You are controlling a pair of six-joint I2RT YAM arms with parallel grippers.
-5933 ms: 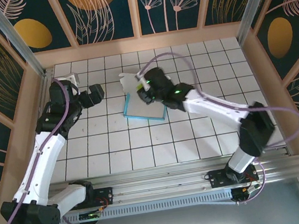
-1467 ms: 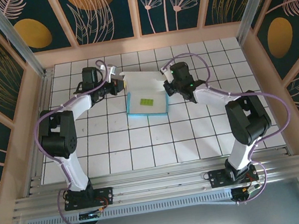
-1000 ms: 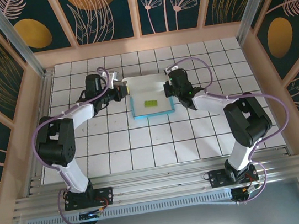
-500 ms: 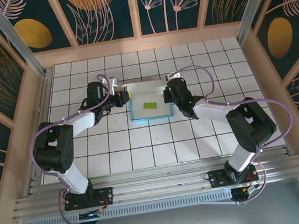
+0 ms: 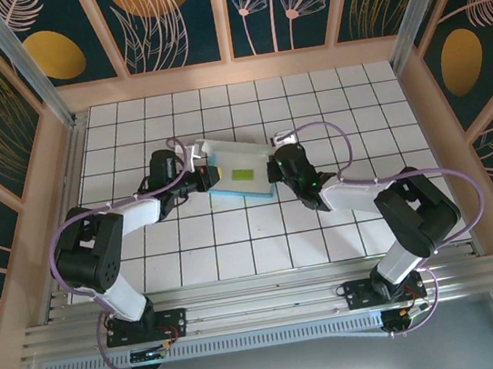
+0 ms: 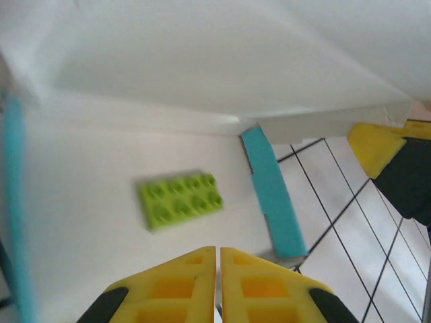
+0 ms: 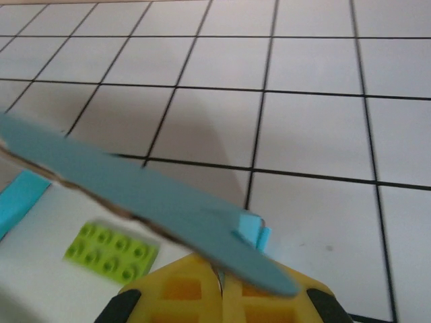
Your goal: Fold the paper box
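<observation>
Both arms have drawn the box [image 5: 228, 185] nearer their bases, mid-table. We find the right gripper [image 7: 221, 286] clamped on its turquoise side flap [image 7: 135, 188]; the left gripper [image 6: 217, 269] is closed — on card or not, we cannot tell. Inside lies a brick [image 6: 180, 200]; beyond, the far flap [image 5: 227, 146] stands raised — closing it remains, we judge.

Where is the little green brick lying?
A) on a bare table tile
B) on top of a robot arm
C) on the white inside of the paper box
C: the green brick rests on the white inside of the paper box, between its turquoise edges.
</observation>
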